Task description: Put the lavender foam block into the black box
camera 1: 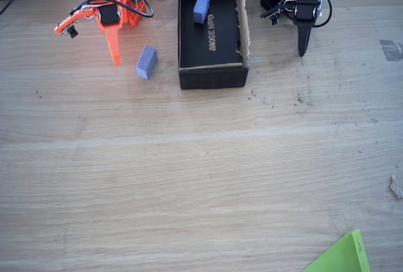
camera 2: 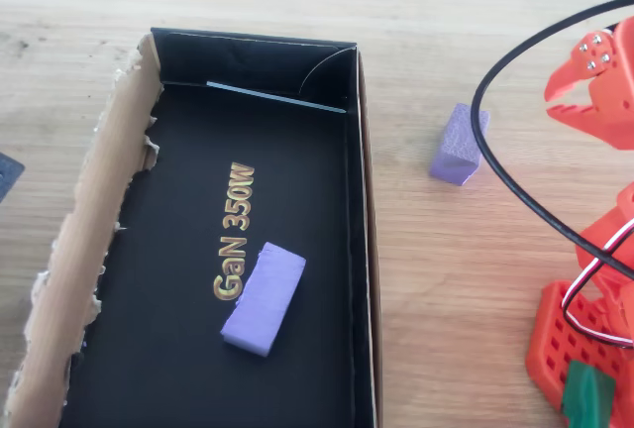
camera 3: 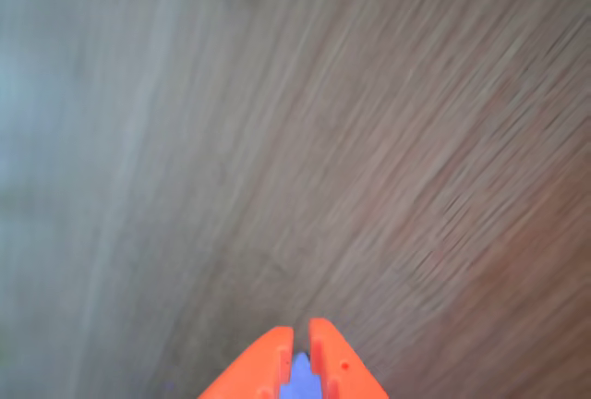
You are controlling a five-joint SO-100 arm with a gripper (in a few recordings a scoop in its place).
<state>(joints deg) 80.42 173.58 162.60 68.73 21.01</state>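
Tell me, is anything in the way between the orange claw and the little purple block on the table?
No. In the fixed view, bare table separates the gripper from the lavender foam block. The black box wall stands beyond the block.

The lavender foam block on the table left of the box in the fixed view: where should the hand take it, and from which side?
The lavender foam block lies free on the wooden table, apart from the black box. Probably best to come straight down and pinch its two long flat sides at mid-length. The orange hand stands just beside it.

Fixed view high, facing the arm across the table (camera 1: 189,177), overhead close above black box (camera 2: 362,250), wrist view near tabletop
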